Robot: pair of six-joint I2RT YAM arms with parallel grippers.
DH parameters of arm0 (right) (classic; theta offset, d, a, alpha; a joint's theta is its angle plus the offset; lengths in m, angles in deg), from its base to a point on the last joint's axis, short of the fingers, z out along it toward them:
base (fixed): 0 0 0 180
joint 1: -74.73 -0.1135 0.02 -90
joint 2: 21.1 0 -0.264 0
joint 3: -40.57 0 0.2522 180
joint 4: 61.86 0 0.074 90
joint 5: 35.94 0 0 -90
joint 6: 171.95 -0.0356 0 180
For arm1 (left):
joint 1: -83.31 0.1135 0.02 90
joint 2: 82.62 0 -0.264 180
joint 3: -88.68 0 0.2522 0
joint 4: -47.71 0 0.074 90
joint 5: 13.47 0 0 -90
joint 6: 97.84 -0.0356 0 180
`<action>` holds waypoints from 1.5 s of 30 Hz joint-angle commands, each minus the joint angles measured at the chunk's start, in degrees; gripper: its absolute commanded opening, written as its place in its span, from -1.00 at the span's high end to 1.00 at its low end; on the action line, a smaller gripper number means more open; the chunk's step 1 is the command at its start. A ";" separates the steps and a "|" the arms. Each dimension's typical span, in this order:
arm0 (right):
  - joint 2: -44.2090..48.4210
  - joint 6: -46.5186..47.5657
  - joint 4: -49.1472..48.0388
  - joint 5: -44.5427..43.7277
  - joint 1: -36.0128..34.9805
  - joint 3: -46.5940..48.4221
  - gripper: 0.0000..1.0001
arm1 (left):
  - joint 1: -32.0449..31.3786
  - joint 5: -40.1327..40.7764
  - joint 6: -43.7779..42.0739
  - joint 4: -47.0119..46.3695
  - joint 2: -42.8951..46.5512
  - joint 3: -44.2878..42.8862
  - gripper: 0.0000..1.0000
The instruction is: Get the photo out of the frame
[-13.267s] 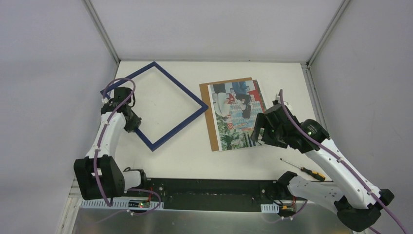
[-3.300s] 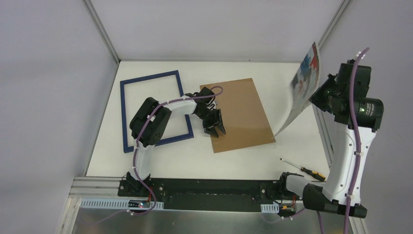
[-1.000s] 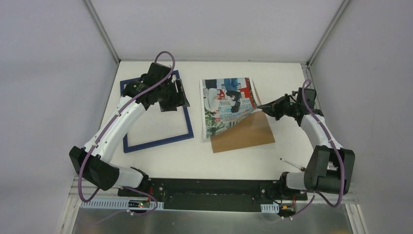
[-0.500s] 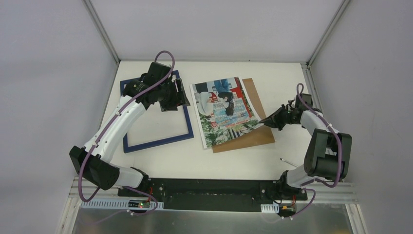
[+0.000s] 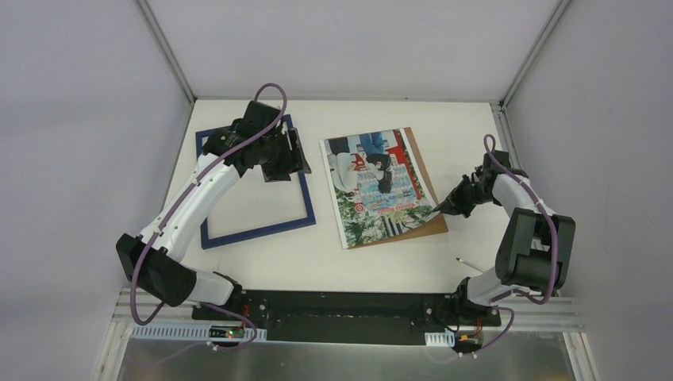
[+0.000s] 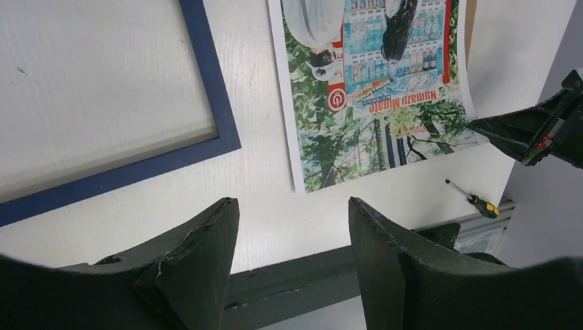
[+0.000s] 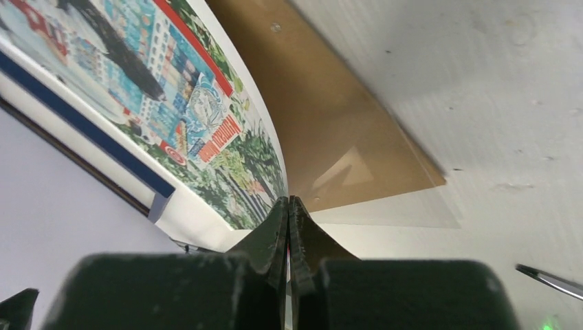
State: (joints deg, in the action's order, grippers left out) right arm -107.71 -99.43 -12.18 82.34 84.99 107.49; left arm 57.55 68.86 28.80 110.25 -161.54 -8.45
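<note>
Top view: the thin dark-blue rectangular picture frame (image 5: 258, 229) lies flat and empty on the white table (image 5: 262, 266), left of the brown rectangular backing board (image 5: 432, 225) and apart from it. The colourful printed paper photo (image 5: 377, 186) lies on the board, overhanging its left edge. Right gripper (image 5: 439, 209) sits at the board's near right corner, on the photo's corner. Left gripper (image 5: 287, 170) hangs over the frame bar nearest the board.

Left wrist: fingers (image 6: 196, 265) spread wide, holding nothing. Frame (image 6: 218, 103) is left of the board, photo (image 6: 371, 89) on it. A yellow-handled screwdriver (image 6: 473, 199) lies beyond the board's near edge.

Right wrist: fingers (image 7: 268, 237) pressed together, pinching the photo (image 7: 206, 137) corner above the board (image 7: 330, 110). A clear plastic sheet (image 7: 405, 210) pokes out past the board's edge.

Risk: it's a one-corner pinch, so any sideways drag could crease or tear the paper, or shove board and sheet.

Vs 0.5 s ago: photo has swung squarer onto the board and covers more of it. 3.3 s ago the photo hung in the air and the board was bare.
</note>
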 commanded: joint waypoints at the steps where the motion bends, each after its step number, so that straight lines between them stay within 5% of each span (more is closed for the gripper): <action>1: -0.45 2.81 4.70 -6.15 0.29 2.66 1.00 | 0.54 -1.58 0.36 0.32 -0.66 -1.31 -0.22; 15: -4.53 3.48 6.45 -9.52 -0.04 5.58 0.96 | 0.58 -2.51 -0.60 0.31 -1.24 -1.53 -0.22; 20: -3.88 3.28 11.28 -19.07 -2.40 8.10 0.04 | 0.49 -2.63 -0.69 0.28 -1.26 -1.40 -0.22; 24: 0.02 2.40 14.91 -30.33 -6.12 10.86 -0.45 | 0.53 -2.62 -0.61 0.29 -1.24 -1.27 -0.22; 37: 11.28 -5.55 13.24 -20.46 -22.56 12.21 -0.73 | 0.53 -1.72 -1.65 -0.38 2.14 1.60 -0.24; 45: 28.96 -10.13 11.40 -18.52 -25.39 8.62 -0.97 | 0.54 2.13 -1.52 -4.42 14.04 8.33 -0.27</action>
State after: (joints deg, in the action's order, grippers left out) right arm -87.16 -106.07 -0.81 62.99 59.87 117.13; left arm 57.55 67.79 28.52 108.74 -154.68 -1.85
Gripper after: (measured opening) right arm 0.953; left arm 0.631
